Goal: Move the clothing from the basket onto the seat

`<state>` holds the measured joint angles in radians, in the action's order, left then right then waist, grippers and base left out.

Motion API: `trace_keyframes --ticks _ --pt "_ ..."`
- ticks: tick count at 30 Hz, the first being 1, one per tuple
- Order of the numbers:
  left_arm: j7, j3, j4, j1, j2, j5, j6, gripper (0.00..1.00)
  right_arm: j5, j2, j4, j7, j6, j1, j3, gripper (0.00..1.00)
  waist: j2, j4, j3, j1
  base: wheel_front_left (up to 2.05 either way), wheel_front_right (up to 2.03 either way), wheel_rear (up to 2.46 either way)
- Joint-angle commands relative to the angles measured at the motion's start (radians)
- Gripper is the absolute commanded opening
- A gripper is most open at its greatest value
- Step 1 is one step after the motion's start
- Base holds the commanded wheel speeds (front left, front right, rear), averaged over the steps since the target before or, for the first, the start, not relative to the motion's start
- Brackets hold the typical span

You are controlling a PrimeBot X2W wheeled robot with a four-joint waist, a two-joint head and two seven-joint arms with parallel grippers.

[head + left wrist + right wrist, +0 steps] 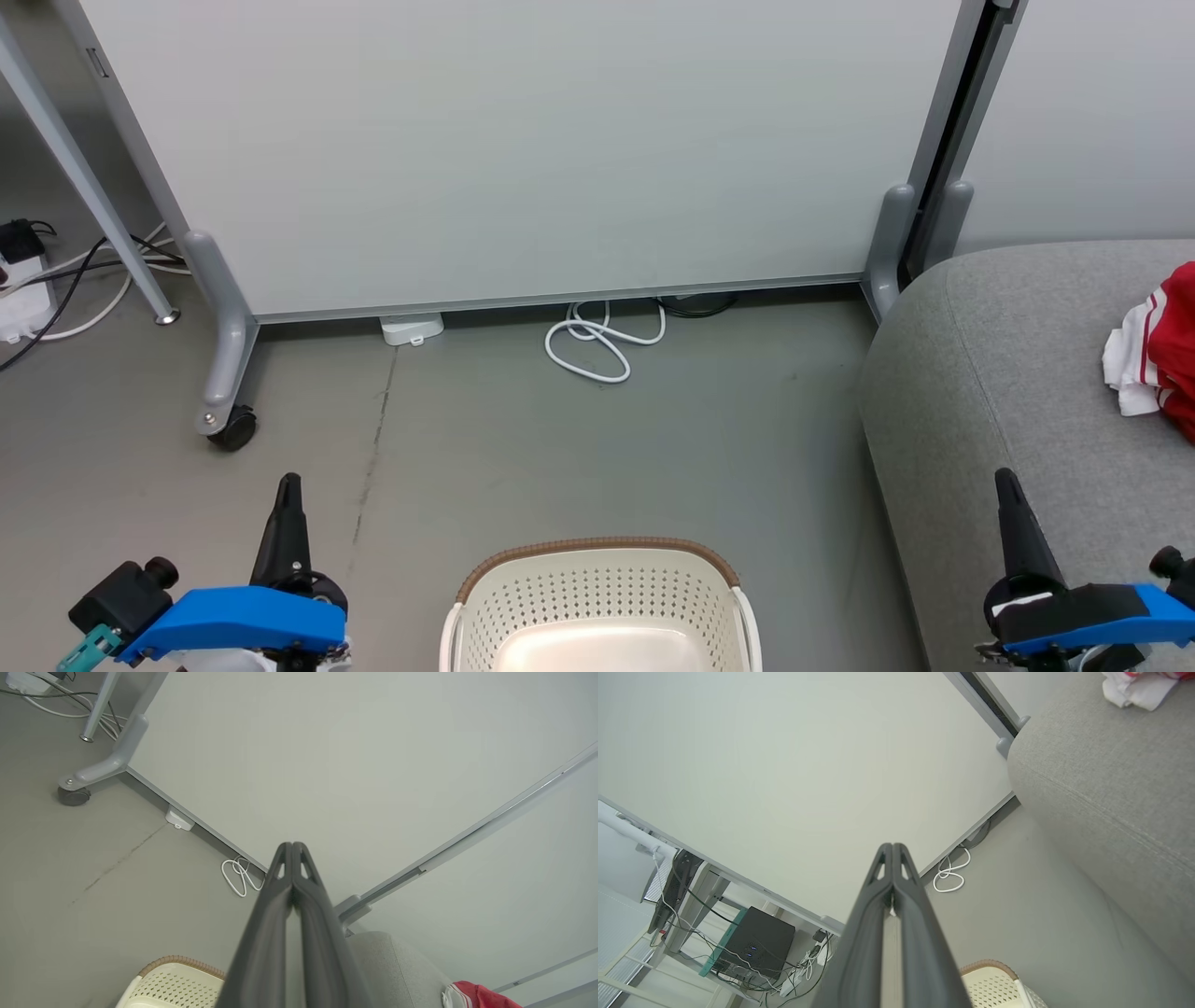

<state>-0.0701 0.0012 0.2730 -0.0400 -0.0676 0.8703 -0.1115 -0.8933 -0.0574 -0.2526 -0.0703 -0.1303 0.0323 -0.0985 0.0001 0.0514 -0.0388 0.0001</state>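
Clothing, red with white: lying on seat, ahead and to the right of right gripper. Basket stands on floor between both grippers. Left gripper and right gripper: fingers pressed together, nothing held.

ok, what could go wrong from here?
1. The basket is cut off at its near part in the head view; a garment could lie there unseen.
2. The shut right gripper hangs close by the seat; a swing could scrape it.
3. Driving forward could snag the white cable loop on the floor.
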Motion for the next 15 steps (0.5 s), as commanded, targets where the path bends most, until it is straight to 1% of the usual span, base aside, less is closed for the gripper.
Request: trace_keyframes --ticks 1,15 --pt "0.011 0.012 -0.016 -0.034 -0.001 0.044 -0.007 0.00 -0.043 -0.001 0.014 0.011 0.000 0.030 -0.003 0.00 -0.0001 -0.002 0.001 -0.0001 0.00 0.00 0.00" --pt "0.053 0.037 -0.019 -0.043 0.003 0.209 -0.010 0.00 -0.203 0.001 0.013 0.053 0.000 0.042 -0.007 0.00 -0.0001 -0.011 0.009 -0.0001 0.00 0.00 0.00"
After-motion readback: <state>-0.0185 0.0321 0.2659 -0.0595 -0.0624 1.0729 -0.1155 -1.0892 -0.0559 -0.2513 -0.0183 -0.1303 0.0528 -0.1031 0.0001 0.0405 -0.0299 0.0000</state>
